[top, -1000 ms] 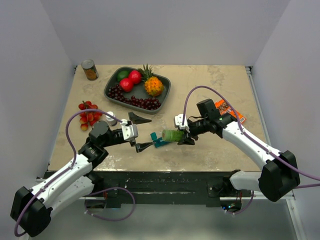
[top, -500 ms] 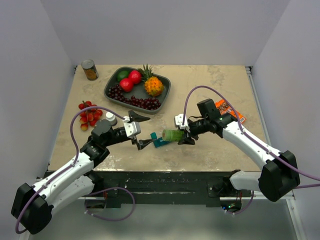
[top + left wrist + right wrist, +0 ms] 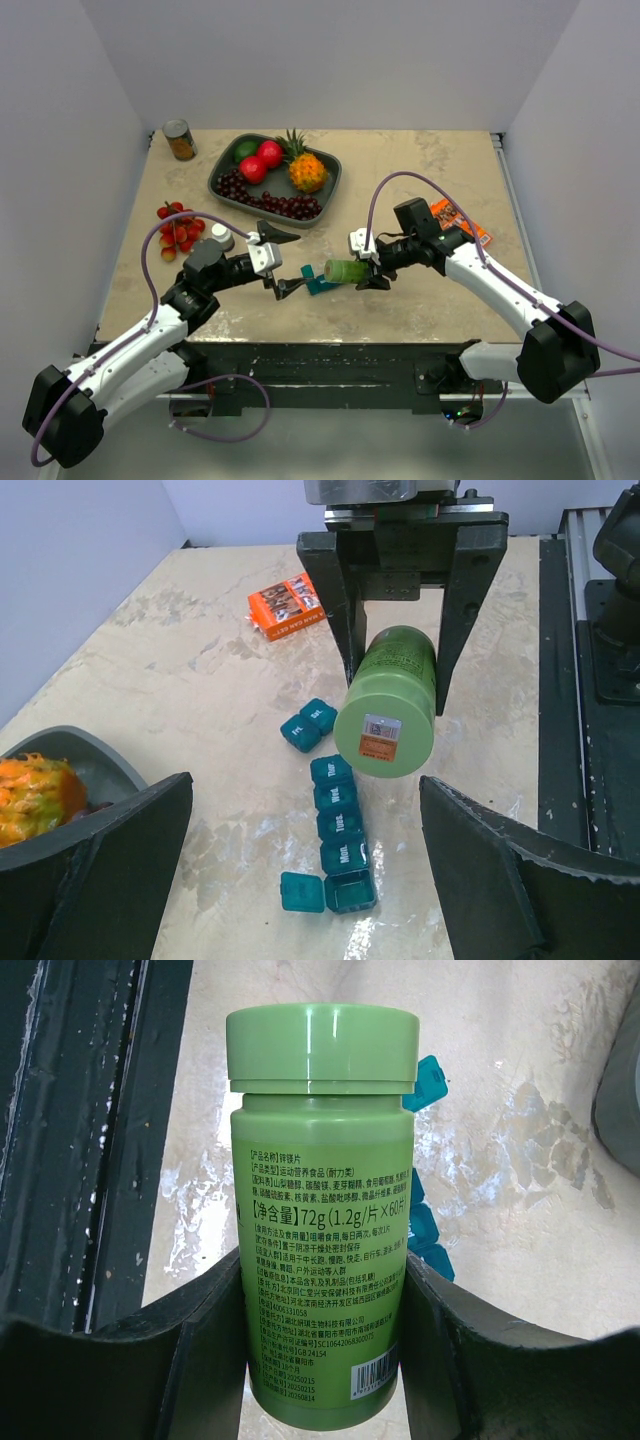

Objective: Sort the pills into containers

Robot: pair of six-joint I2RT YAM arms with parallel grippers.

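Observation:
A strip of teal-blue containers [image 3: 340,820] lies on the table, and its nearest cube [image 3: 350,890] has its lid flipped open. A separate pair of cubes [image 3: 308,724] lies beyond it. In the top view the containers [image 3: 318,284] sit between the two grippers. My right gripper [image 3: 366,268] is shut on a green bottle [image 3: 346,270] and holds it level above the strip, capped end toward my left gripper. The bottle [image 3: 320,1230] fills the right wrist view between the fingers [image 3: 200,1340]. My left gripper [image 3: 280,262] is open and empty, facing the bottle [image 3: 390,705]. No loose pills show.
A dark grey fruit tray [image 3: 222,191] stands at the back left, with a tin can [image 3: 180,140] beyond it. Cherry tomatoes [image 3: 177,228] lie at the left. An orange packet [image 3: 462,222] lies at the right, behind the right arm.
My left gripper has moved only a little, still open. The right arm and bottle have not moved.

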